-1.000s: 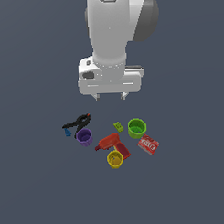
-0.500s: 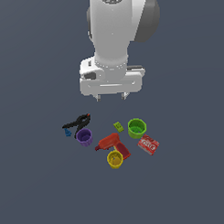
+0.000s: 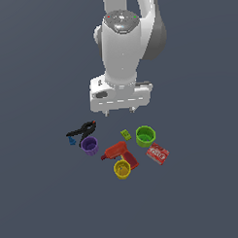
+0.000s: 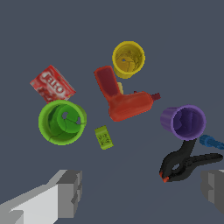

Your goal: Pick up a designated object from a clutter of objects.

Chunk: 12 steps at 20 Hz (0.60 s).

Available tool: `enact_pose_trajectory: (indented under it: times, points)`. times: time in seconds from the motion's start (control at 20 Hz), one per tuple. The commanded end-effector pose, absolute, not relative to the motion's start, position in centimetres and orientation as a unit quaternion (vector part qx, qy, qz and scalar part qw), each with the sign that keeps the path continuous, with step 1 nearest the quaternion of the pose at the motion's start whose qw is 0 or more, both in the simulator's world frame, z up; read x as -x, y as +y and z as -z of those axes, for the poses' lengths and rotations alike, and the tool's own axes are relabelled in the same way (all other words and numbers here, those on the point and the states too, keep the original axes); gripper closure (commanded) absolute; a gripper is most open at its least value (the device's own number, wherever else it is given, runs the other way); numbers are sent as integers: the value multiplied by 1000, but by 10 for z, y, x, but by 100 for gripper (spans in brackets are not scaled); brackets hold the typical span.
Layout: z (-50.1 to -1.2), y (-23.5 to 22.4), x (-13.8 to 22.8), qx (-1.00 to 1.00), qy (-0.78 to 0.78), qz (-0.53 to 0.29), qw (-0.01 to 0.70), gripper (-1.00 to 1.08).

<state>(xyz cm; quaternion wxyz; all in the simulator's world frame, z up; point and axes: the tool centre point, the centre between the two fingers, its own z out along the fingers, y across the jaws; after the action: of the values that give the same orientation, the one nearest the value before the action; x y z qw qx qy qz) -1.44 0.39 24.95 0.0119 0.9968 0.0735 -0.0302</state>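
yellow-green block [image 4: 104, 137] below, between spread jaws

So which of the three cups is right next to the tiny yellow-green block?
The green cup. It stands just beside the little block, on the exterior view's right. The purple cup and yellow cup stand farther off.

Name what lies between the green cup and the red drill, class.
The tiny yellow-green block lies on the bare floor between the green cup and the red drill, touching neither. The wrist view shows it best; the exterior view agrees.
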Motion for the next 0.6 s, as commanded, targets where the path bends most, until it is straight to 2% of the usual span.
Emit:
enact_pose_trajectory:
  times: [0.0,0.55]
  points:
    - [-233,6,15,-996,89,28,12,-92]
    - [-140,20,28,-984,179,15,8,-92]
